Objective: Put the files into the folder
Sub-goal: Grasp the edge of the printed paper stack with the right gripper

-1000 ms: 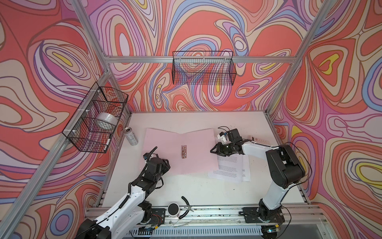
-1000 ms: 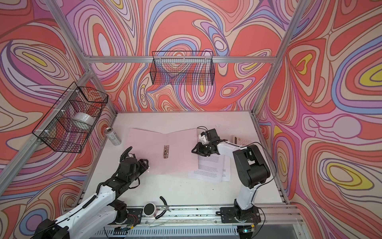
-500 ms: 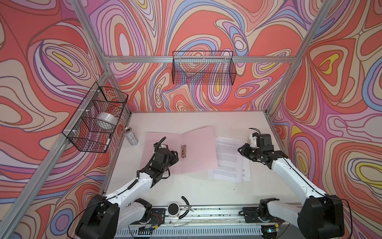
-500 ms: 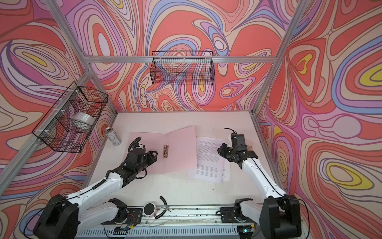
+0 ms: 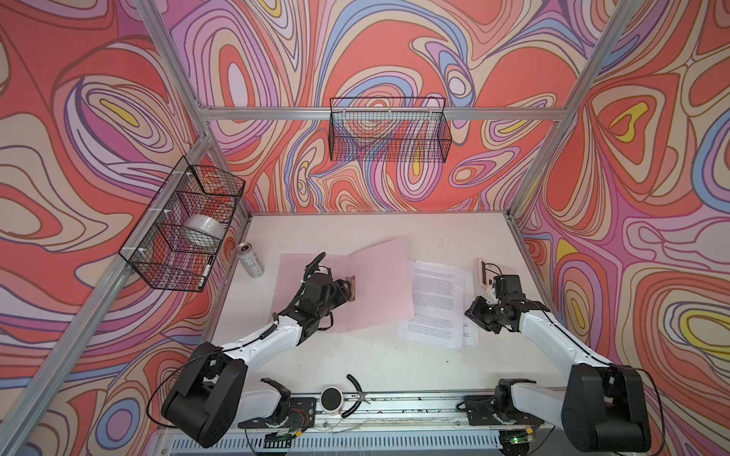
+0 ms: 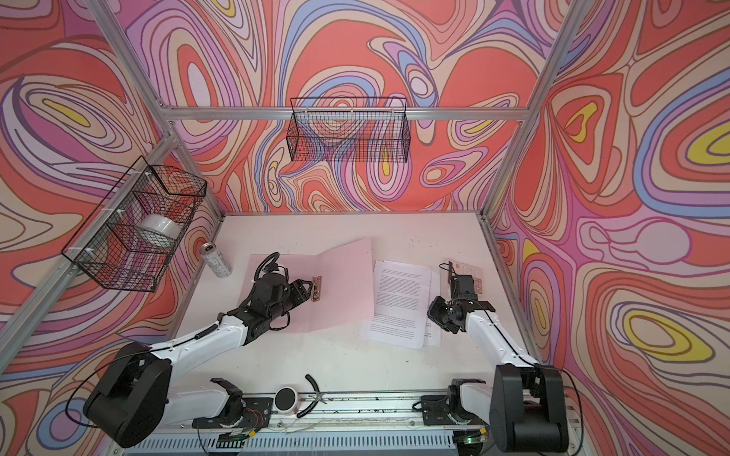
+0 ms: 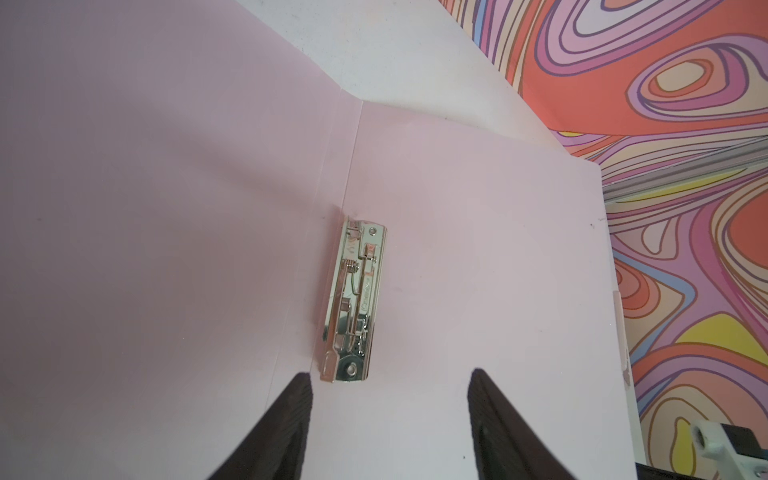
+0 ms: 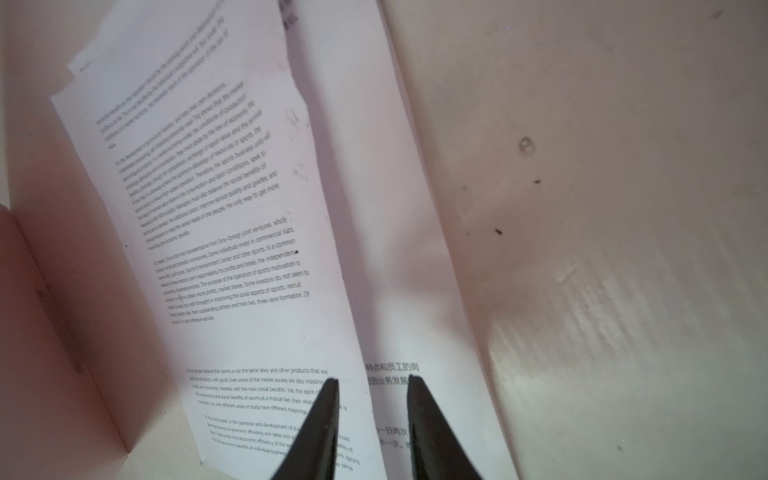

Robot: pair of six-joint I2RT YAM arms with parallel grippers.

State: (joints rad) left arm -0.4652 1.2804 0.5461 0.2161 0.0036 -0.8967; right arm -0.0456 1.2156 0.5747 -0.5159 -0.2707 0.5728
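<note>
Both top views look steeply down from high above the front onto the whole bench [image 5: 355,233], sharing nearly everything. The left wrist camera looks close past the left gripper [image 7: 390,374] onto the folder [image 7: 498,249]. The right wrist camera looks close past the right gripper [image 8: 372,378] onto the files [image 8: 216,187], catching the folder's edge too.
</note>
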